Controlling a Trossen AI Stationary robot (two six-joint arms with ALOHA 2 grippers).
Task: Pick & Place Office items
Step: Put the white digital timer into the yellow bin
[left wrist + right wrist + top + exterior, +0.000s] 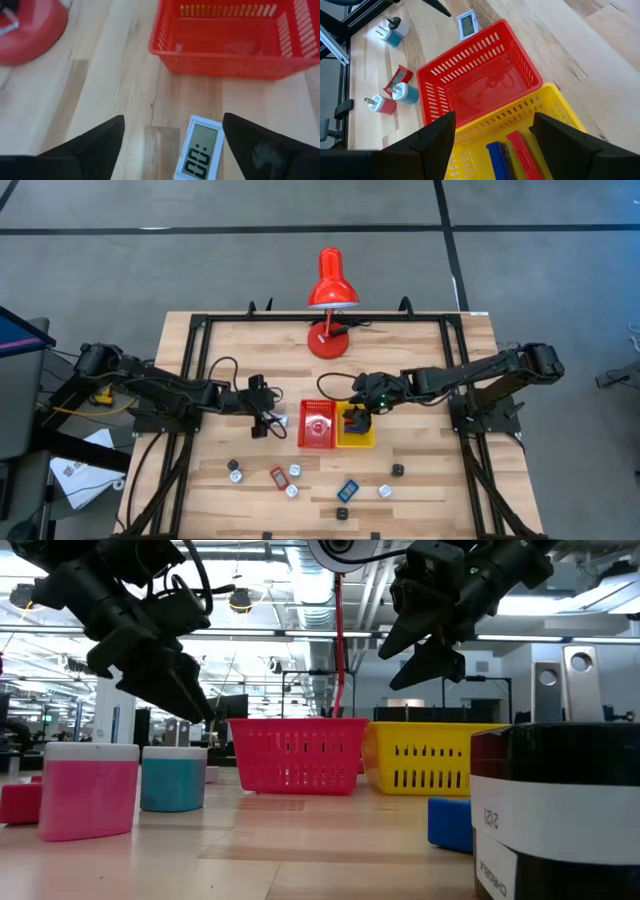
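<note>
Red lamp (329,298) behind red basket (317,425), yellow basket (356,441).

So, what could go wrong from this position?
The open left end effector straddles the white digital timer, which lies flat; the fingers could slide off or push it into the red basket. The open right end effector hovers over the yellow basket and could catch its rim.

A pale wooden desk (420,370) carries a red lamp (330,300) at the back. Red basket (317,425) and yellow basket (358,438) sit touching mid-desk. Small office items (290,480) lie scattered along the front.
</note>
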